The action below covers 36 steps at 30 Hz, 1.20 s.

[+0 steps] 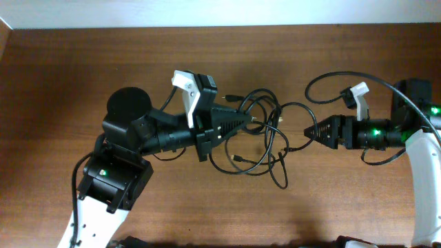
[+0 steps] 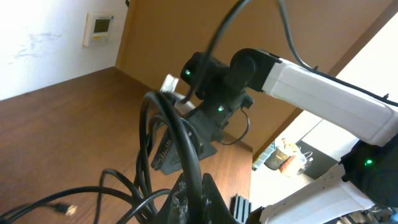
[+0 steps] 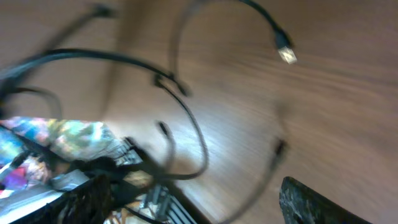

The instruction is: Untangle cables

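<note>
Cables (image 1: 267,143) in loose tangle held up above centre of tabletop (image 1: 69,69), between both arms. Left gripper (image 1: 249,121) pressed together, pinching strand at tangle's left edge; in left wrist view, loops rise from its tips. Right gripper (image 1: 308,131) spread wide, holding nothing, tips at tangle's right edge. Small plug end (image 1: 236,160) hangs above wood inside lower loop. Silver-tipped plug (image 3: 286,55) in right wrist view, blurred.

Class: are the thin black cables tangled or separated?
Tangled: the thin black cables loop across one another in one cluster hanging above the brown wooden table.
</note>
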Each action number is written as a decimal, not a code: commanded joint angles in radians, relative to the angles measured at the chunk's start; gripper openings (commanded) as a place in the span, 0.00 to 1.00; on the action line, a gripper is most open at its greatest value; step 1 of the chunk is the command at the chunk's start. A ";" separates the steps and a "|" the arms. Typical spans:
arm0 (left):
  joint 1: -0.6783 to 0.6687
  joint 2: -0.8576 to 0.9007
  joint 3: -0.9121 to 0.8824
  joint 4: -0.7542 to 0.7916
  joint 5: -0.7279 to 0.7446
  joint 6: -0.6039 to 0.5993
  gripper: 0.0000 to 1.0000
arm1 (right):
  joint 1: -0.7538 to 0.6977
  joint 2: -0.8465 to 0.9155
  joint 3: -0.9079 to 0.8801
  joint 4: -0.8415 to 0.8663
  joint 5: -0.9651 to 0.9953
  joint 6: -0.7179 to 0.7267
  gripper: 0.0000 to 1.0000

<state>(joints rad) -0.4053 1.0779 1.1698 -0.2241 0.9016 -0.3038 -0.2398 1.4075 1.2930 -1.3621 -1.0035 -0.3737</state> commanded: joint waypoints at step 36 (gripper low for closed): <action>-0.147 0.041 0.024 0.188 -0.640 -0.256 0.00 | 0.212 0.006 0.001 0.096 0.889 0.593 0.14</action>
<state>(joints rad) -0.6285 1.1404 1.1698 -0.0368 0.2871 -0.5625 -0.0307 1.4101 1.2922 -1.2663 -0.2481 0.1741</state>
